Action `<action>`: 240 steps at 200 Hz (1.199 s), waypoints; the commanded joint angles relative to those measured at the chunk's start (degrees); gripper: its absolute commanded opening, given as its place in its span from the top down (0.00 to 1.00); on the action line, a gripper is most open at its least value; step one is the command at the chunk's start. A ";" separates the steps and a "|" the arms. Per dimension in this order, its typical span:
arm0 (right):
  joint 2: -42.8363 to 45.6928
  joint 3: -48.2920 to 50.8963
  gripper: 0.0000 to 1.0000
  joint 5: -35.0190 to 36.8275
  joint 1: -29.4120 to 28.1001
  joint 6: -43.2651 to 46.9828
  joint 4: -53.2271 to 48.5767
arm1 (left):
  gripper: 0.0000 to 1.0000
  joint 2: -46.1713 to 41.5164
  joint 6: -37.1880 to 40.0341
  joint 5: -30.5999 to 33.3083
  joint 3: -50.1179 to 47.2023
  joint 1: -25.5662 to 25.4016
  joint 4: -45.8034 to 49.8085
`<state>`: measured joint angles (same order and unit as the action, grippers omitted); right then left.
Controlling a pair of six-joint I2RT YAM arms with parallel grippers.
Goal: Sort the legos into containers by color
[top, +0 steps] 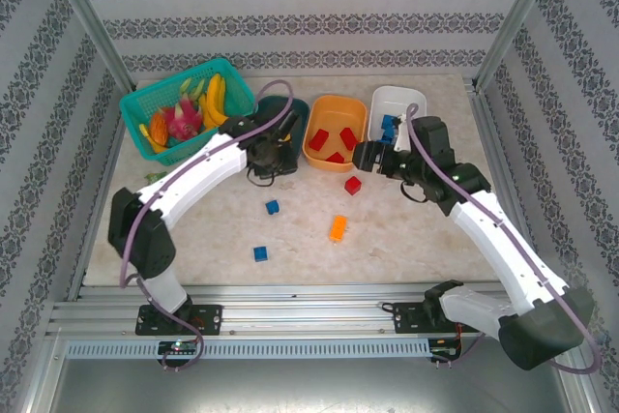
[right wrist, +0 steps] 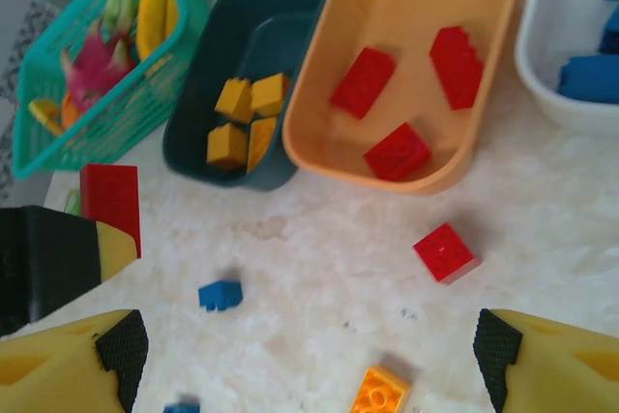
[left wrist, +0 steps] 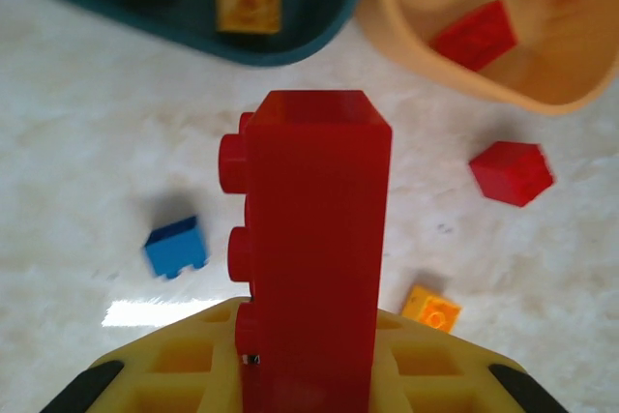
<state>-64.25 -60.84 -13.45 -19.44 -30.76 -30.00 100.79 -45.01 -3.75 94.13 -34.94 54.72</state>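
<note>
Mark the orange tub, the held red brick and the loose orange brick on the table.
orange tub (right wrist: 411, 7): right wrist view, bare floor inside.
held red brick (left wrist: 314, 239): left wrist view, its broad front face.
loose orange brick (top: 338, 228): top view, its upper face.

Brightly, evenly lit from above, with only soft short shadows beside the orange brick (top: 338, 227) on the table (top: 290, 249). Glares white in one patch just below the blue brick (left wrist: 175, 247). Blurs softly on the close red brick (left wrist: 314, 268) and at wrist-view edges.
</note>
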 commanded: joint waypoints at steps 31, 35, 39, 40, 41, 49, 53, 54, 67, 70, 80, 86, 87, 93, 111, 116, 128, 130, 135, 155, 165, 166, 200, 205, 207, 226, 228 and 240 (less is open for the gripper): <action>-5.25 -4.36 0.11 -1.96 3.87 -4.15 -0.25 | 0.77 18.10 14.62 -8.72 21.22 -0.86 -0.28; -5.40 -4.45 0.11 -2.14 4.03 -4.15 -0.09 | 0.77 19.60 15.26 -8.99 23.02 -0.76 -0.27; -5.59 -4.58 0.11 -2.31 4.06 -4.16 0.00 | 0.77 20.97 15.85 -9.26 24.72 -0.69 -0.33; -5.65 -4.57 0.11 -2.34 4.11 -4.14 0.02 | 0.77 21.30 15.97 -9.39 25.06 -0.67 -0.41; -5.68 -4.56 0.11 -2.35 4.08 -4.14 0.11 | 0.77 21.65 16.12 -9.50 25.41 -0.62 -0.45; -5.88 -4.70 0.11 -2.43 4.36 -4.12 0.03 | 0.77 24.36 16.81 -10.32 28.42 -0.36 -0.94; -6.01 -4.73 0.11 -2.51 4.41 -4.10 0.01 | 0.77 25.61 17.04 -10.88 29.84 -0.17 -1.13; -6.04 -4.73 0.11 -2.61 4.46 -4.07 0.02 | 0.77 25.91 17.14 -10.99 30.30 -0.10 -1.25; -6.26 -4.65 0.11 -3.07 4.73 -4.07 -0.21 | 0.77 30.07 17.55 -12.34 35.35 0.55 -1.62; -6.24 -4.60 0.11 -3.07 4.75 -4.10 -0.23 | 0.77 30.92 17.63 -12.56 36.38 0.76 -1.73; -6.24 -4.34 0.11 -3.32 4.98 -4.11 -0.19 | 0.77 33.71 17.77 -13.44 39.26 1.23 -2.35; -6.30 -4.16 0.11 -3.58 5.06 -4.18 -0.07 | 0.77 35.05 17.68 -14.17 40.72 1.51 -3.14; -6.32 -4.09 0.11 -3.63 5.09 -4.16 -0.06 | 0.77 35.29 17.68 -14.40 40.93 1.53 -3.27; -6.33 -3.83 0.11 -3.91 5.16 -4.13 0.23 | 0.77 36.74 17.52 -15.29 42.07 1.84 -4.14; -6.50 -3.50 0.11 -4.28 5.36 -4.35 0.66 | 0.76 40.42 16.98 -16.81 44.77 2.48 -5.77; -6.43 -3.41 0.11 -4.50 5.51 -4.38 1.00 | 0.76 41.37 16.77 -17.05 45.24 2.65 -6.20; -6.33 -3.17 0.11 -4.53 5.56 -4.85 1.81 | 0.76 43.15 16.21 -17.25 45.75 3.02 -6.83; -6.37 -3.15 0.11 -4.56 5.60 -4.90 1.92 | 0.76 43.41 16.11 -17.37 45.74 3.07 -7.00; -6.38 -3.15 0.11 -4.56 5.60 -5.20 2.16 | 0.76 44.00 15.85 -17.48 45.74 3.22 -7.22; -6.76 -3.41 0.11 -4.83 5.56 -5.18 2.23 | 0.76 45.70 15.27 -18.87 45.99 3.61 -8.85; -6.97 -3.35 0.11 -4.82 5.65 -5.09 2.16 | 0.75 46.43 15.24 -18.95 46.54 3.65 -9.02; -7.00 -3.34 0.11 -4.82 5.74 -5.05 2.15 | 0.75 46.52 15.23 -18.94 46.65 3.65 -9.02; -7.08 -2.82 0.11 -4.91 5.75 -5.13 2.23 | 0.72 48.43 13.79 -19.51 48.65 4.42 -9.20; -7.07 -2.73 0.11 -4.99 5.80 -5.24 2.31 | 0.71 48.52 13.52 -19.54 48.77 4.51 -9.27; -7.11 -2.71 0.11 -4.93 5.81 -5.20 2.31 | 0.71 48.53 13.50 -19.50 48.78 4.57 -9.34; -7.03 -2.23 0.11 -5.06 5.77 -5.41 2.32 | 0.66 48.53 12.81 -19.70 48.78 4.79 -9.88; -7.08 -2.19 0.11 -5.06 5.76 -5.44 2.34 | 0.65 48.53 12.71 -19.85 48.78 4.84 -9.96; -6.79 -1.76 0.11 -5.11 5.74 -5.54 2.31 | 0.55 48.60 12.28 -20.26 48.90 4.95 -10.29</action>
<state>-71.07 -63.68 -17.45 -14.35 -35.35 -28.84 149.29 -31.20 -22.59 140.88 -31.09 46.94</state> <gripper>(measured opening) 0.889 0.374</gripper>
